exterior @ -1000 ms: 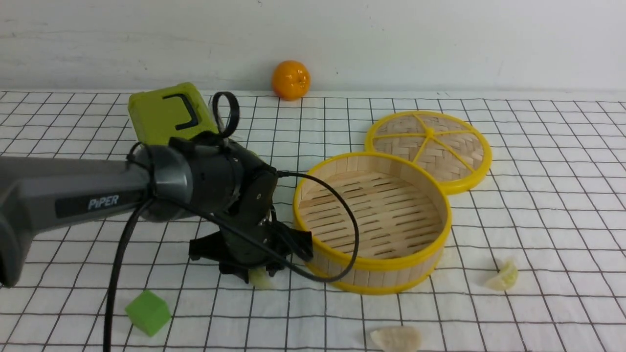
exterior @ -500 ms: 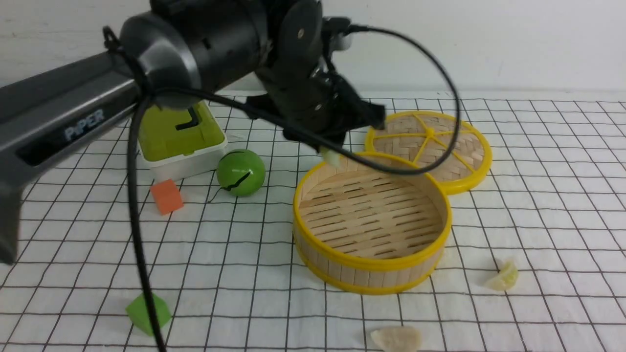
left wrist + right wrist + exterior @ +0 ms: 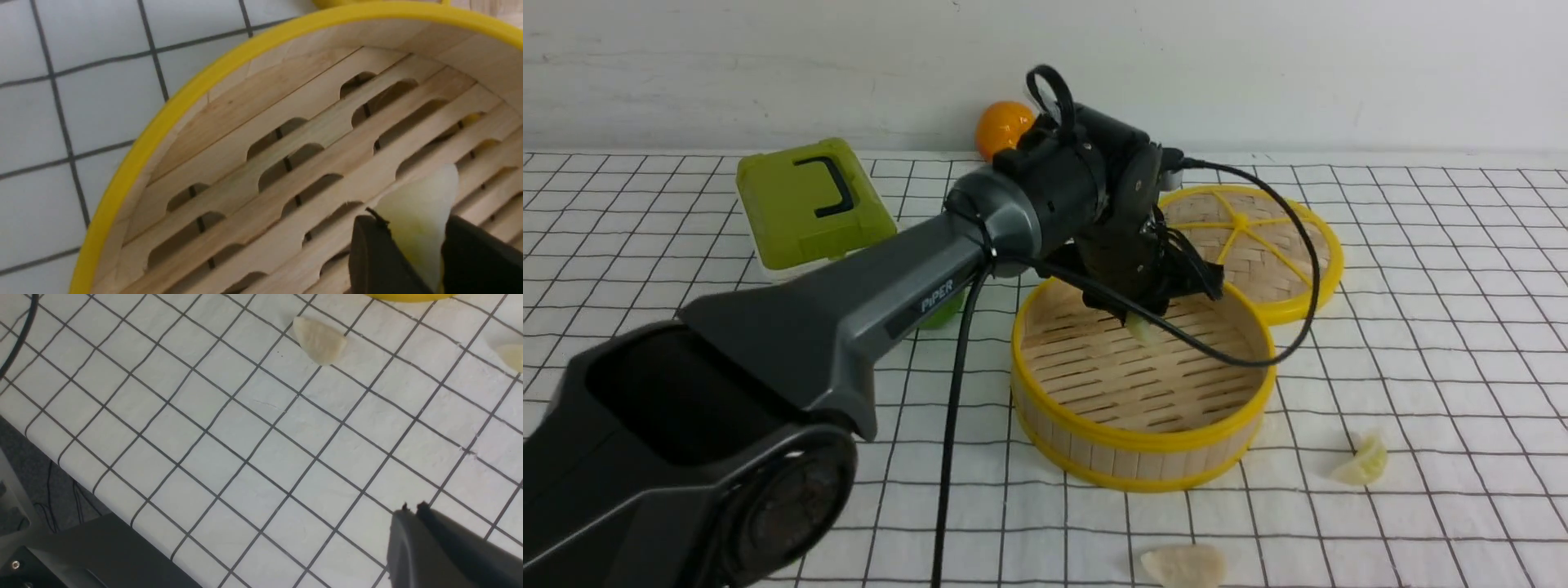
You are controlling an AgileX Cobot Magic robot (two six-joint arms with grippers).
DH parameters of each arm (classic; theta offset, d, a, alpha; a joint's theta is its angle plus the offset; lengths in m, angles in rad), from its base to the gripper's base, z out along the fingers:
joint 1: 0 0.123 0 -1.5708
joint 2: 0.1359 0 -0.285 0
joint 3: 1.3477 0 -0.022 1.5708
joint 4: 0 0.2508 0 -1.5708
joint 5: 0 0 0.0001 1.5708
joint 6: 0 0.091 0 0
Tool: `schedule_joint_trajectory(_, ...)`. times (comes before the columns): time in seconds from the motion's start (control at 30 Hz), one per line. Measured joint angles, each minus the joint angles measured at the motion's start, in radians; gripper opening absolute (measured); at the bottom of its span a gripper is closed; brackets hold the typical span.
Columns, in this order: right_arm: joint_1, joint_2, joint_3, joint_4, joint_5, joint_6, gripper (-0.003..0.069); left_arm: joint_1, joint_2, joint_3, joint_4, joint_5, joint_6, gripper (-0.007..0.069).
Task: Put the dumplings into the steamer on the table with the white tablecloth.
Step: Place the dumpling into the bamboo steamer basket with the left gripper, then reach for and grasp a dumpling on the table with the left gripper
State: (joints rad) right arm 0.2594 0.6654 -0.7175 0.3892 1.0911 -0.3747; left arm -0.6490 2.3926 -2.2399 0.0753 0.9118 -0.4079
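Now, with the left gripper [image 3: 1145, 320] pinching one dumpling [image 3: 421, 196] just above the slatted floor of the steamer [image 3: 1143, 447], it should lower a touch and part its jaws gently near the middle so the piece cannot bounce out, while the right gripper [image 3: 413, 509], closed on nothing, hangs over the white tablecloth [image 3: 245, 437].

One dumpling [image 3: 421, 196] lies between the left gripper [image 3: 1142, 321] jaws, steamer [image 3: 1143, 445] beneath, lid [image 3: 1262, 253] behind, two dumplings [image 3: 1361, 461] [image 3: 1184, 565] in front.
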Motion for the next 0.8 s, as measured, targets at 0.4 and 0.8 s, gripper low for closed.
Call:
schedule_joint_trajectory(0.4, 0.000, 0.000, 0.000, 0.000, 0.007, 0.000, 0.0020, 0.000, -0.032, -0.131, -0.075, 0.266, 0.134, 0.0598)
schedule_joint_trajectory(0.8, 0.000, -0.016, 0.000, 0.000, 0.005, 0.000, 0.0033, -0.157, -0.419, 0.330, -0.245, 0.326, 0.720, 0.0549)
